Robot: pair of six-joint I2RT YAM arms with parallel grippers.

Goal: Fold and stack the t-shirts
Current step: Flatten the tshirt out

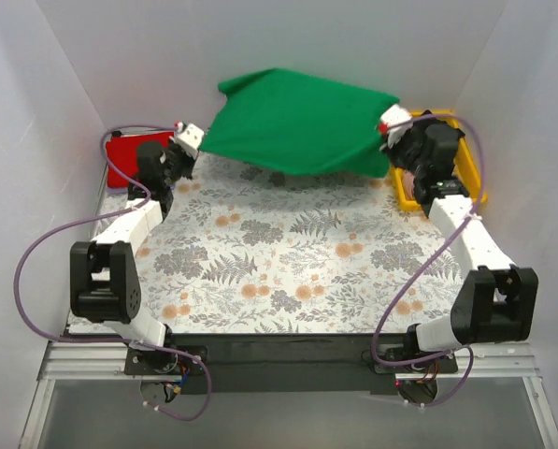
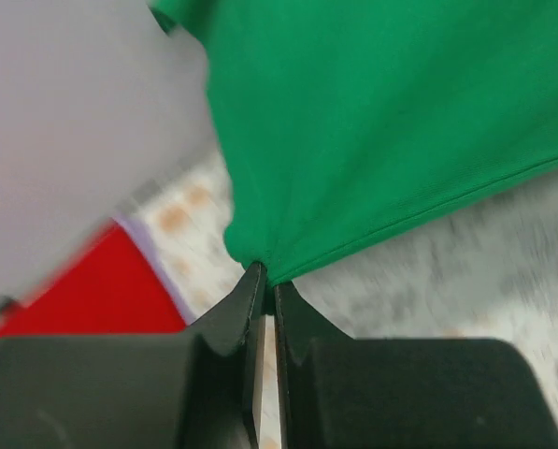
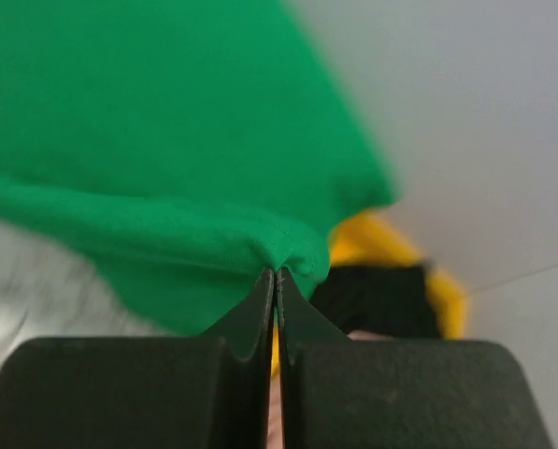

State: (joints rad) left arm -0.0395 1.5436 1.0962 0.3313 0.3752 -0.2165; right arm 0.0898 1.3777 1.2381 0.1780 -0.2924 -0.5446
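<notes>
A bright green t-shirt (image 1: 297, 122) hangs stretched between both grippers above the back of the table. My left gripper (image 1: 196, 150) is shut on its left edge; in the left wrist view the cloth (image 2: 381, 122) fans out from my closed tips (image 2: 264, 276). My right gripper (image 1: 391, 140) is shut on its right edge; in the right wrist view the cloth (image 3: 148, 168) bunches at my closed tips (image 3: 276, 276). A red t-shirt (image 1: 129, 154) lies at the back left, also in the left wrist view (image 2: 92, 290). A black t-shirt (image 3: 377, 299) lies in the yellow tray.
A grey-and-orange floral cloth (image 1: 279, 262) covers the table. A yellow plastic tray (image 1: 465, 173) stands at the back right under my right arm. White walls enclose the back and both sides.
</notes>
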